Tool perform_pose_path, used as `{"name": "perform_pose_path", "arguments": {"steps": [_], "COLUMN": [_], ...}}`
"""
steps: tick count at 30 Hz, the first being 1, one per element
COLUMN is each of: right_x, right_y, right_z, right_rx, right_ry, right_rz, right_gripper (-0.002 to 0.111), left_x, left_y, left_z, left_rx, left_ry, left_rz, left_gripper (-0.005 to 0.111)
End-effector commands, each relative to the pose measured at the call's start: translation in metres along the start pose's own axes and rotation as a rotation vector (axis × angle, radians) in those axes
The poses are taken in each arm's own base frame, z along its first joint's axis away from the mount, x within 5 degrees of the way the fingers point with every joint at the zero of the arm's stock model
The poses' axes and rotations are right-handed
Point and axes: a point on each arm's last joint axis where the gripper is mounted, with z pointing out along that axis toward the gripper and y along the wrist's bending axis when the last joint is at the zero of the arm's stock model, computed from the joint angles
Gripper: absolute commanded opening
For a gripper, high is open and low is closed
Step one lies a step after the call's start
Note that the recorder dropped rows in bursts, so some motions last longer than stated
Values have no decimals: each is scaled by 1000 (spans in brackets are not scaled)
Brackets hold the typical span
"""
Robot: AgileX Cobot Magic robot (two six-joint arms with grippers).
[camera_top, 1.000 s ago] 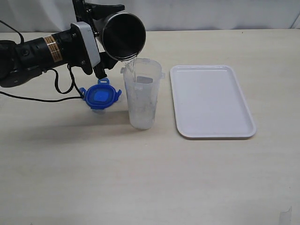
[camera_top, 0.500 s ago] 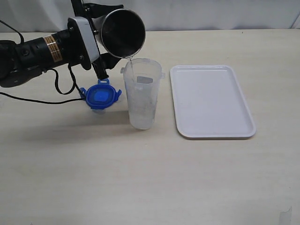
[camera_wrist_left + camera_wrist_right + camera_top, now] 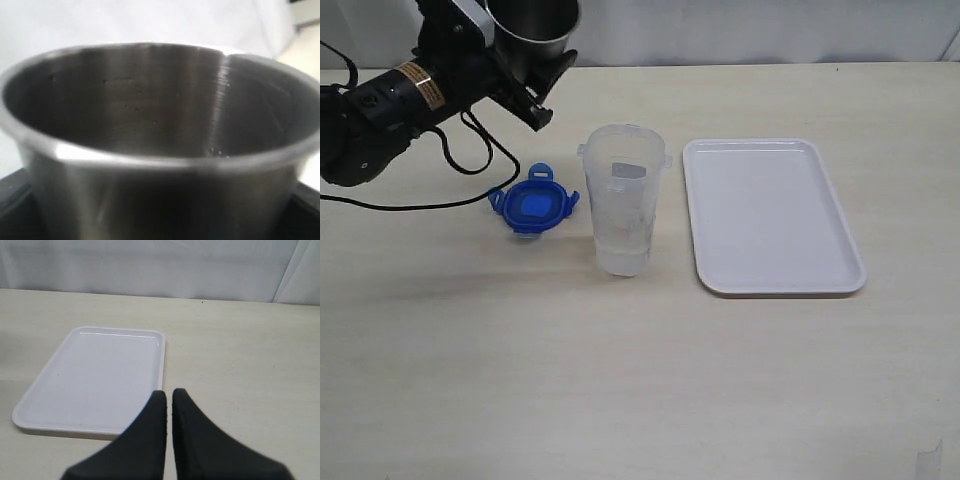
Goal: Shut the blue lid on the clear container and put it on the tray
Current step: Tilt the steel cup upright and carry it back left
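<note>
The clear container (image 3: 622,200) stands upright at the table's middle with clear liquid filling much of it. To its left the blue lid (image 3: 533,205) lies flat on the table, apart from it. On its right lies the white tray (image 3: 772,215), also seen in the right wrist view (image 3: 95,377), with nothing on it. My left gripper (image 3: 525,45) is raised at the far left, shut on the shiny steel cup (image 3: 533,25), which fills the left wrist view (image 3: 155,145). My right gripper (image 3: 169,395) is shut and empty, out of the exterior view.
A black cable (image 3: 430,205) trails across the table under the left arm (image 3: 380,110). Pale wall runs along the table's far edge.
The left gripper has tipped the steel cup back upright and drawn it to the left, away from the clear container's mouth. The pouring has stopped.
</note>
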Motion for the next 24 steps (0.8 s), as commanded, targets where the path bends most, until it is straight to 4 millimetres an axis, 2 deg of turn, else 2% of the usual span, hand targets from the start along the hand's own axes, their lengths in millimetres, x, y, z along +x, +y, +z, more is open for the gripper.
{"name": "perform_pose_path", "arguments": {"steps": [1, 5, 10, 16, 19, 24], "right_x": [1, 1, 1, 1, 1, 1], "right_y": [0, 0, 0, 0, 0, 0], "right_z": [0, 0, 0, 0, 0, 0], "right_rx": [2, 2, 2, 2, 2, 2], "right_ry": [1, 1, 1, 1, 1, 1], "right_rz": [5, 5, 5, 5, 5, 5], "right_gripper": [4, 4, 4, 4, 4, 4], "left_x": [-7, 2, 30, 76, 93, 106], "left_y": [20, 35, 48, 64, 71, 74], "left_z": [0, 5, 5, -5, -9, -14], "left_rx": [-174, -261, -292, -363, -395, -419], "left_ry": [-8, 92, 89, 142, 167, 163], "left_rz": [-188, -311, -454, -505, -519, -512], "left_gripper": [0, 0, 0, 0, 0, 0]}}
